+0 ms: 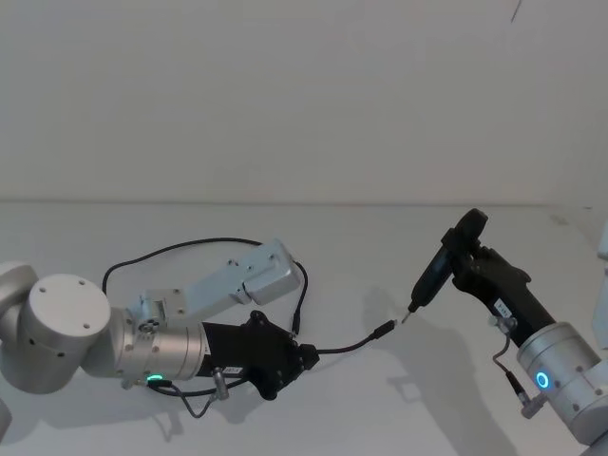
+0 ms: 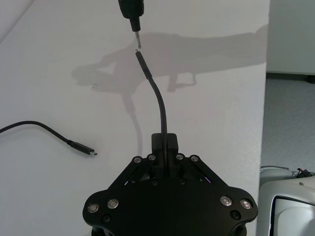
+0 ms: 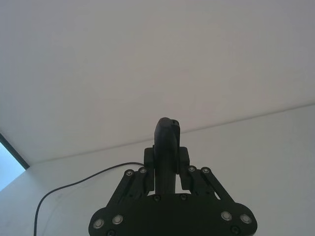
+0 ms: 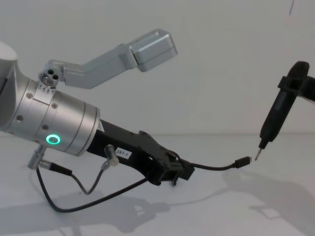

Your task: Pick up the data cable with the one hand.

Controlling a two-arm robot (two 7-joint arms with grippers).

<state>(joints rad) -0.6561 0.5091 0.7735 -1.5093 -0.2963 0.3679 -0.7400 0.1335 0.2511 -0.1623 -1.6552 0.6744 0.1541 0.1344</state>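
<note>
Head view: on the white table [image 1: 313, 237] before a bare wall, the left gripper [image 1: 306, 358] pinches the data cable [image 1: 347, 346]. Chest view: cable end raised off the tabletop, near the pen tool [image 4: 275, 117] clamped in the right gripper [image 4: 295, 83]

Head view looks down, chest view sideways; both share the pen tool, perhaps the table [image 1: 361, 247] too

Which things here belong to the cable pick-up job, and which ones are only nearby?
Belong to the job:
- data cable, one end raised
- left gripper, shut on the cable

Not part of it:
- pen-shaped tool, its tip near the cable's raised plug
- right gripper, shut on that tool
- white table
</note>
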